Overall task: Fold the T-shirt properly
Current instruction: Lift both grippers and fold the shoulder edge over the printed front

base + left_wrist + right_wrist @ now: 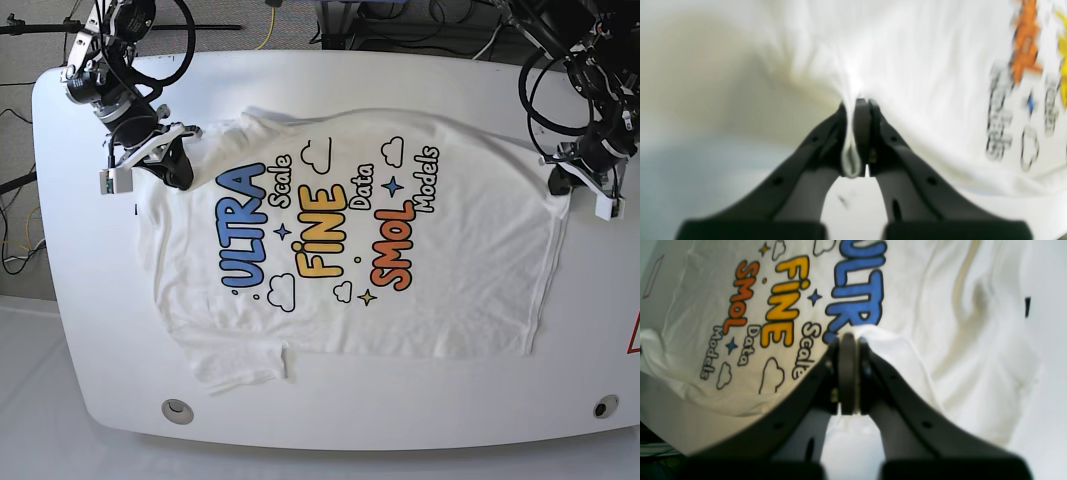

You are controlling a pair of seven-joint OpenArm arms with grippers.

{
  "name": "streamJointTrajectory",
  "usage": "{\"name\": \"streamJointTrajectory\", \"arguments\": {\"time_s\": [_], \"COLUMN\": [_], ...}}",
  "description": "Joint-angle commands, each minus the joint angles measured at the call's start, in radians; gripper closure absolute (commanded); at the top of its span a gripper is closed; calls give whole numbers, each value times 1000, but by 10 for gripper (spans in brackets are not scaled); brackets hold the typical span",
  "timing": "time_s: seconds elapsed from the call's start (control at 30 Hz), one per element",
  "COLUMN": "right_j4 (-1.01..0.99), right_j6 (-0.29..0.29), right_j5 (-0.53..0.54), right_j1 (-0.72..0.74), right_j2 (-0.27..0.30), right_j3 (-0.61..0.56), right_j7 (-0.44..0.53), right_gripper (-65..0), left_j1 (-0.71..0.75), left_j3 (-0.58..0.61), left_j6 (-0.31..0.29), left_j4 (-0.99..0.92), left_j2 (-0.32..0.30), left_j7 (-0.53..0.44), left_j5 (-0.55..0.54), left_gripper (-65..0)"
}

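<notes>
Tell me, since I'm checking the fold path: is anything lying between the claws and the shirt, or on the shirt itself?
Nothing visible. Both the left claw and right claw already pinch the T-shirt, and no object lies on it or on the table.

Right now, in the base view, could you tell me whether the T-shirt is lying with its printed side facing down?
No, the T-shirt lies print side up on the white table, with ULTRA, FINE and SMOL plainly readable.
</notes>
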Motion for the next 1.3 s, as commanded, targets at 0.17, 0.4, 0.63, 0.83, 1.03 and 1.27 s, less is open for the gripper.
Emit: {"name": "streamJointTrajectory", "arguments": {"time_s": [0.17, 0.4, 0.63, 0.83, 1.03, 1.27], "right_j4": [16, 13, -50, -108, -146, -169], "right_j6": [2, 2, 2, 2, 2, 2], "right_j5": [12, 10, 8, 8, 8, 8], "right_j1": [53, 93, 145, 188, 235, 260], "right_j2": [10, 10, 12, 29, 50, 89], "right_j3": [7, 7, 7, 7, 7, 7], "right_j7": [27, 27, 27, 27, 27, 27], "right_gripper": [0, 0, 0, 0, 0, 0], "left_j1": [-64, -98, -105, -105, -105, -105], "left_j3": [-3, -3, 0, 3, 49, 92], "left_j6": [-3, -3, -3, -3, -3, -3], "left_j4": [58, 55, 53, 53, 53, 53], "left_j2": [-16, -17, -14, 3, 1, 0], "left_j7": [17, 16, 10, -60, -121, -193], "left_j5": [-17, -15, -14, -14, -14, -14], "left_gripper": [-8, -8, -8, -8, -8, -9]}}
